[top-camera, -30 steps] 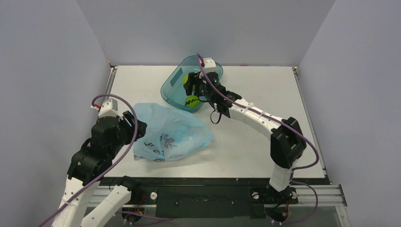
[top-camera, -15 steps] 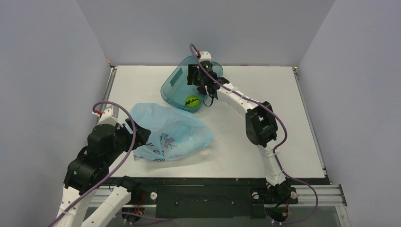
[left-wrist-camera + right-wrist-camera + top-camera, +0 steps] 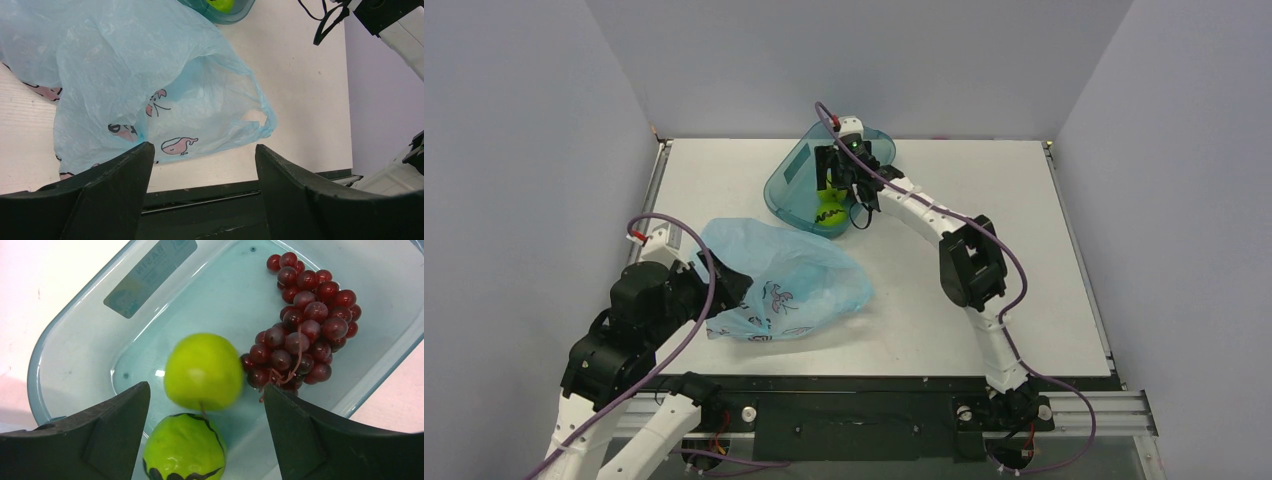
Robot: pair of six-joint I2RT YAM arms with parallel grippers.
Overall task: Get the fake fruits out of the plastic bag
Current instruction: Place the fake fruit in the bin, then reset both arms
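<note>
white arm links point(image 3: 921, 212) with black joints point(image 3: 971, 266) and trailing purple cables point(image 3: 710, 276).

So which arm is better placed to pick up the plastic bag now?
Left: the left claw, open, hovers beside the plastic bag, while the right claw is far off above the tub.

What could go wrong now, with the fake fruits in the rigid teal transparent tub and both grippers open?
1. The plain green round fruit looks motion-blurred; it may bounce off the squiggle-marked green fruit and over the wall of the teal tub.
2. The right gripper hangs open over the tub; pulling back could catch that wall.
3. The left gripper, open beside the thin light blue plastic bag, might snag its handle loop.
</note>
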